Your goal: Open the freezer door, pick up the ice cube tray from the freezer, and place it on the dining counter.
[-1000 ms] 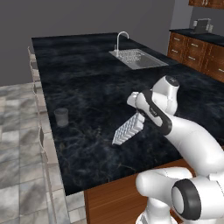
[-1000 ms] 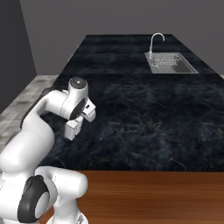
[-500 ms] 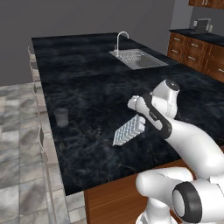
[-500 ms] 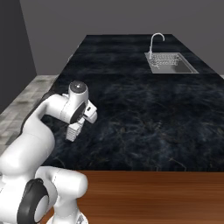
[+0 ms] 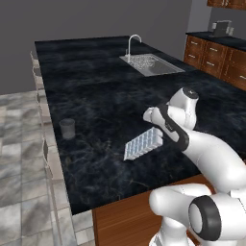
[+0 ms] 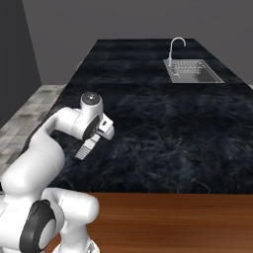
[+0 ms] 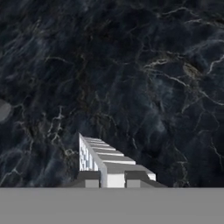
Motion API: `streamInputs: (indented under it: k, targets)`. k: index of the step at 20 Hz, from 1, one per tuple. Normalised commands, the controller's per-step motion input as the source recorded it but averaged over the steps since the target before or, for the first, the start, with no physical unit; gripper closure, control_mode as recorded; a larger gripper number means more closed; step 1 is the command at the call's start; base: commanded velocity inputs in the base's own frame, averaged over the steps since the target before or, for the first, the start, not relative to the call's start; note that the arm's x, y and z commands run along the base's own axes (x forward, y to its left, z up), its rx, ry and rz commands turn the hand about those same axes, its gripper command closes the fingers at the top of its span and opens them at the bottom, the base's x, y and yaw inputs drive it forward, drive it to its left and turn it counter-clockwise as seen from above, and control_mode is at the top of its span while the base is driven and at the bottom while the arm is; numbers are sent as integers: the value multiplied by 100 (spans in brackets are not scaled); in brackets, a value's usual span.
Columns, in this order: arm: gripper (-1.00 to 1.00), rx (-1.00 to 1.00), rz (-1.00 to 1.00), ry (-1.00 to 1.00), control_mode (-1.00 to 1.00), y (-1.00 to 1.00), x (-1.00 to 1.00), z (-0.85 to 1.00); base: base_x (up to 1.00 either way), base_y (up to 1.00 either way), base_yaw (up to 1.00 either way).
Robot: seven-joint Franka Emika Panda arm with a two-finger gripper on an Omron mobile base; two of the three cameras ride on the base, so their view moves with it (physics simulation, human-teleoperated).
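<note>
Black marbled stone dining counter (image 5: 96, 72) on its brown wooden base stretches away to an inset steel sink (image 5: 153, 64) at the far right. Above its near part hangs the small pale blue-white plastic ice cube tray (image 5: 143, 143), clenched at one short end by the two-finger gripper (image 7: 111, 178) and tilting down away from it. It looks light and stiff, probably slick, so the end grip seems enough. The white arm (image 5: 206, 153) is folded, elbow high, wrist bent low toward the stone. A small grey cup (image 5: 67, 128) stands well apart, left.
</note>
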Motion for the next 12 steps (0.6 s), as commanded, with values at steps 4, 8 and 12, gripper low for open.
streamInputs:
  k: [4, 8, 12]
  targets:
    - [100, -8, 1, 0, -100, -12, 0, -39, 0, 0, 0]
    - [100, -8, 1, 0, -100, -10, 0, -44, 0, 0, 0]
    - [100, -8, 2, 0, -100, -5, 0, -53, 0, 0, 0]
